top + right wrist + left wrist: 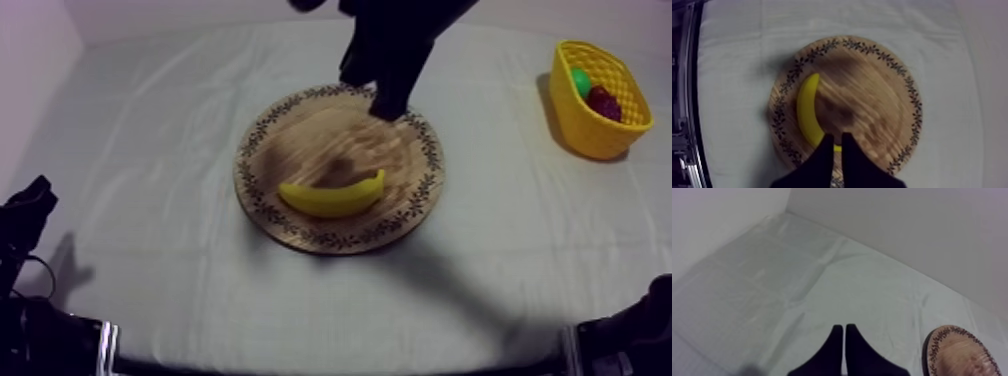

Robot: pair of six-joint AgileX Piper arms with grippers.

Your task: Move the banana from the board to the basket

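The yellow banana [333, 196] lies on the front part of the round wooden board [320, 140] in the middle of the table. My right gripper [388, 108] comes in from the upper right and hangs over the board's far rim, behind the banana. In the right wrist view its fingers stand slightly apart above one end of the banana [805, 107] on the board [872, 95]. At the far right stands the yellow basket [600, 130]. My left gripper [30, 205] rests low at the left, shut [844, 332].
A green fruit [580, 80] and a dark red fruit [605, 103] sit inside the basket. Bare cloth surrounds the board on all sides. The left wrist view catches the board's rim [942, 338] beside the left fingers.
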